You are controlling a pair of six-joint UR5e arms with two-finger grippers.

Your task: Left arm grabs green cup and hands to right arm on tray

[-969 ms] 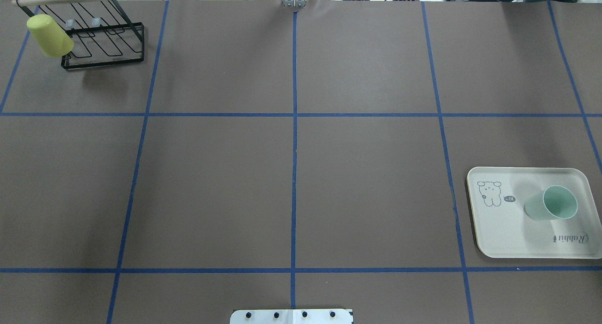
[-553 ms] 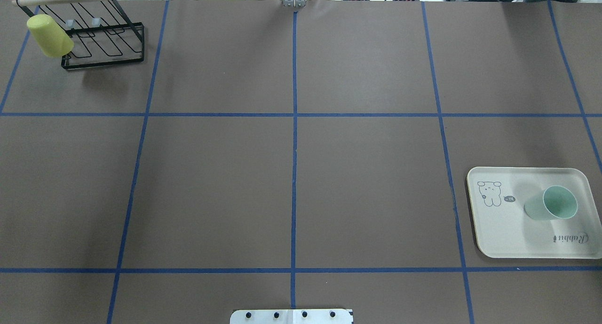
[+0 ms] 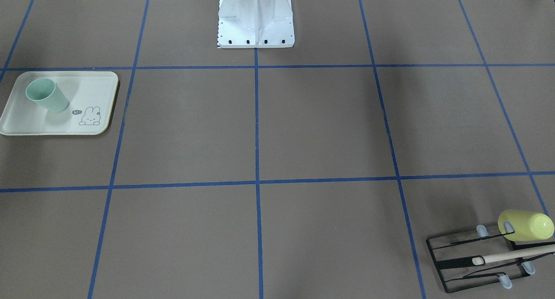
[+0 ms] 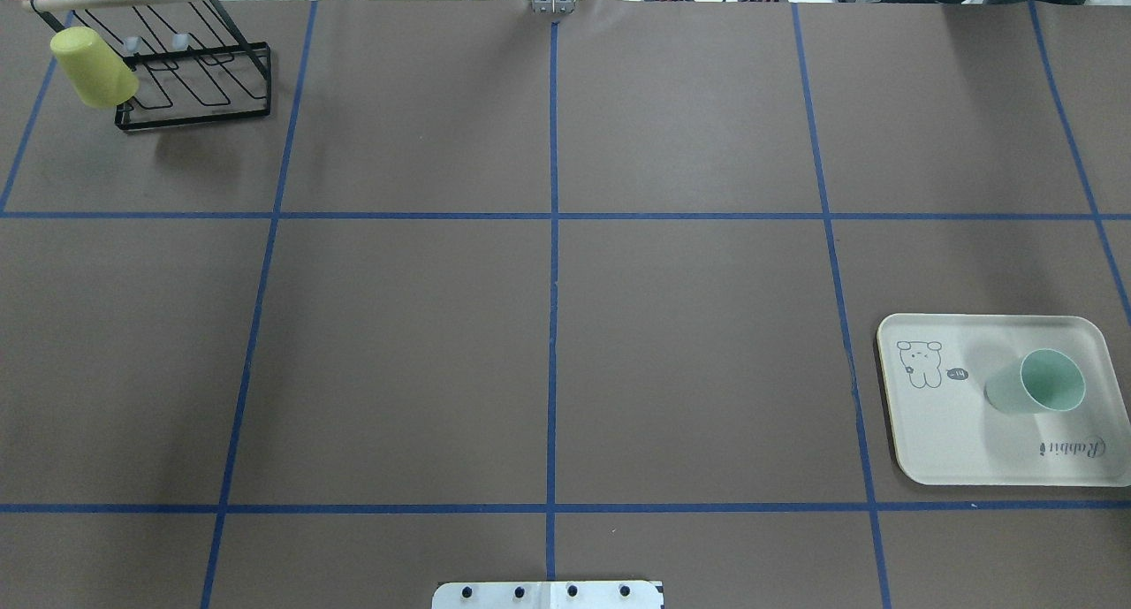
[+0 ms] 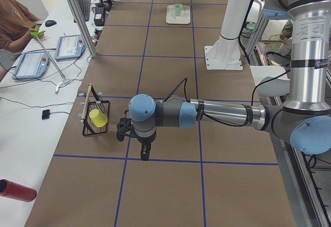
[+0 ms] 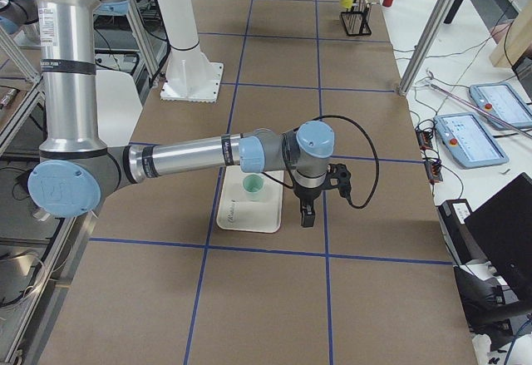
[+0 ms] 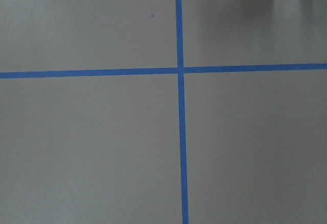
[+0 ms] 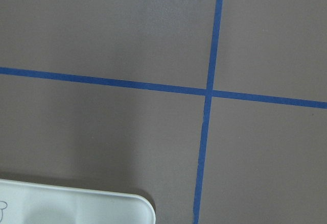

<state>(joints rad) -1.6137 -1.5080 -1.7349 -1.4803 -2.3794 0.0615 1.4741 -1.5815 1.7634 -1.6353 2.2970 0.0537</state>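
1. The left end effector (image 5: 145, 154) hangs over a tape crossing near the tabletop's left edge. The right end effector (image 6: 307, 218) hangs just beside the tray (image 4: 937, 432) near the right edge. I cannot tell whether either is open or closed
2. The tabletop (image 4: 689, 353) is a matte brown sheet gridded with blue tape (image 4: 553, 282). An operator (image 5: 15, 23) sits at a side desk with tablets (image 5: 67, 47)
3. Against the overhead view a second earlier, nothing has shifted
4. The smooth, tapered green cup (image 4: 1036, 383) stands mouth up on the cream, round-cornered tray. A yellow-green cup (image 4: 93, 66) sits tilted on the black wire rack (image 4: 199, 87) at the far left corner
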